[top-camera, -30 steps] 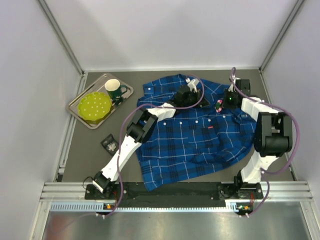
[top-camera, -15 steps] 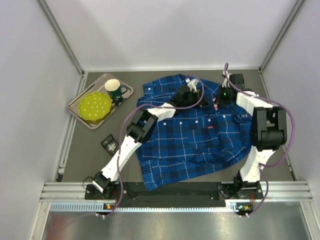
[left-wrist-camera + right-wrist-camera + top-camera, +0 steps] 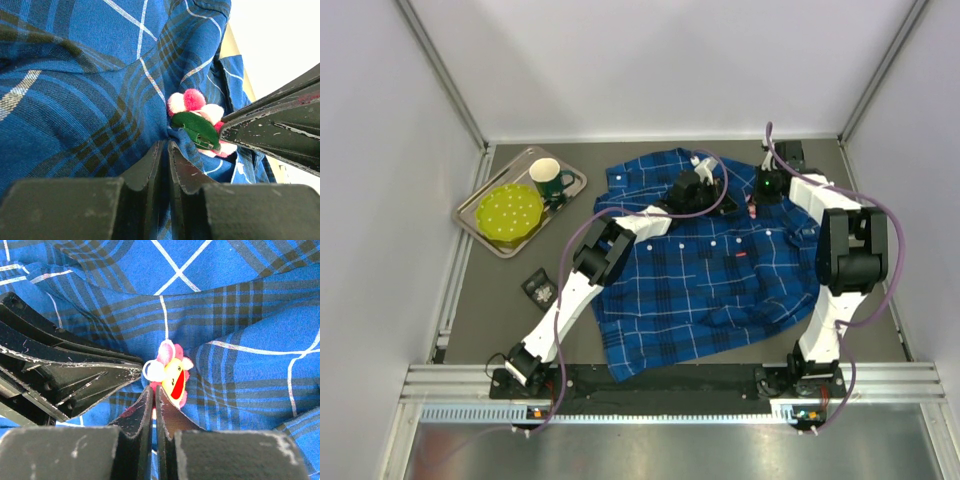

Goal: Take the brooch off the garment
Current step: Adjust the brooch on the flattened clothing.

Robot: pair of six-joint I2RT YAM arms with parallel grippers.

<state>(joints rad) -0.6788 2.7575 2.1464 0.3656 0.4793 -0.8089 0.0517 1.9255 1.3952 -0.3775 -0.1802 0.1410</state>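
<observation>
1. While the right gripper (image 3: 154, 390) was shut on the brooch (image 3: 172, 374) at its lower edge, the left gripper (image 3: 167, 147) narrowly pinched a fold of the garment (image 3: 700, 270), the brooch just above and right of its tips.
2. Pulling with the pin fastened could tear cloth, or the tips could slip off.
3. Only the left wrist view showed its green clip (image 3: 197, 131); only the right, its yellow face (image 3: 174, 380).

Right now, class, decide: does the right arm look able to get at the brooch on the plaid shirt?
Probably yes. The right gripper has its shut fingertips on the brooch, seemingly pinching its edge. The left gripper clamps the shirt just beside it without covering it.
</observation>
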